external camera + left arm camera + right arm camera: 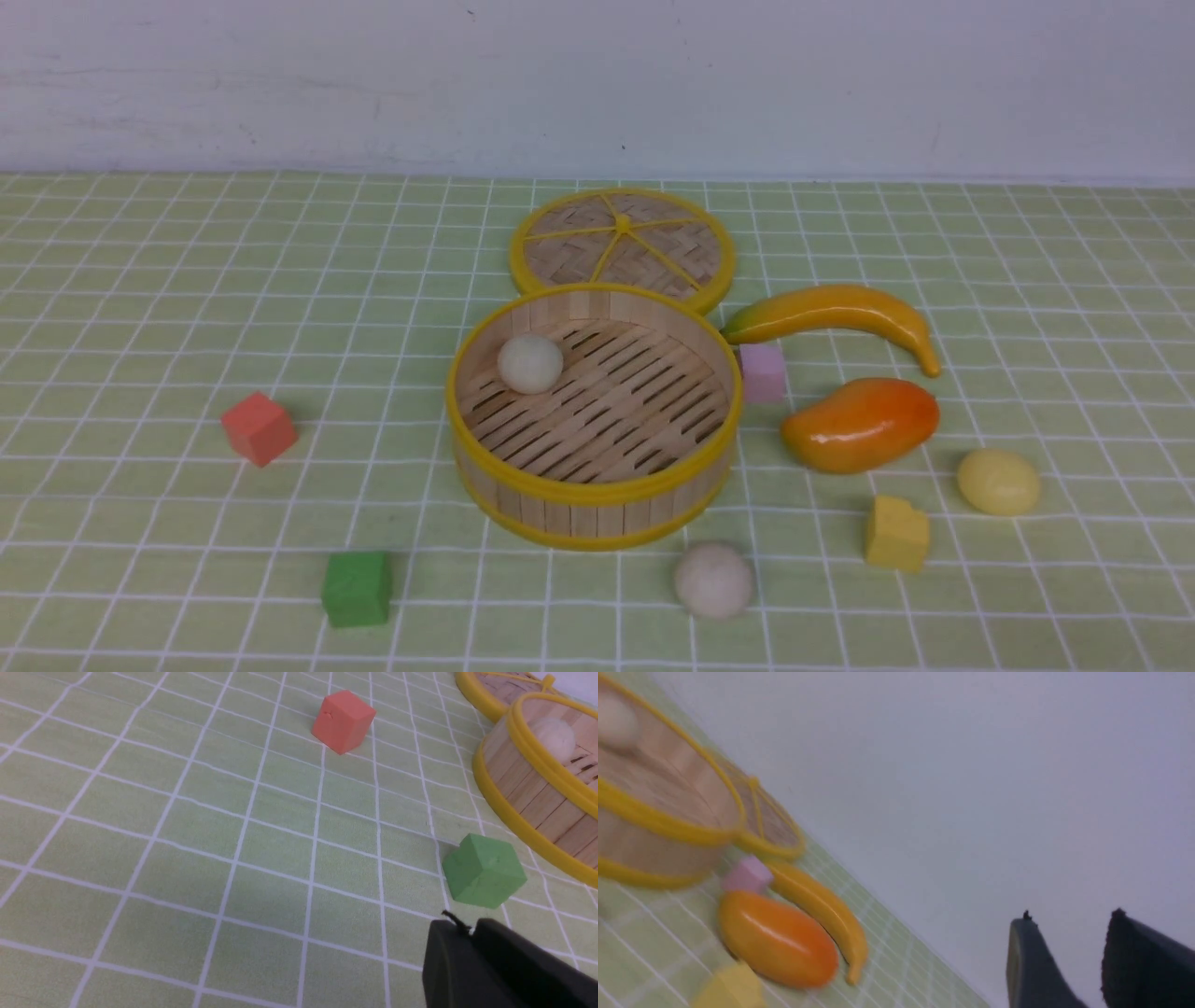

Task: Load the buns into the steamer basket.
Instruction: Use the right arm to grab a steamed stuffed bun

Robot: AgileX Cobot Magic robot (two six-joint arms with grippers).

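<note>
The steamer basket [597, 490] stands mid-table with one off-white bun [530, 363] on its slatted floor, at the far left. A second off-white bun [713, 580] lies on the cloth just in front of the basket. The pale yellow bun [998, 482] lies to the right, beyond the mango. Neither gripper shows in the front view. In the left wrist view my left gripper [472, 928] hangs low over the cloth, fingers together and empty, near the basket [528, 788]. My right gripper [1071, 917] is open and empty, raised and aimed at the wall.
The woven lid [623, 238] lies flat behind the basket. A banana [840, 313], a mango [860, 425], a pink cube [763, 372] and a yellow cube [897, 533] crowd the right side. A red cube [259, 427] and a green cube [357, 588] sit left.
</note>
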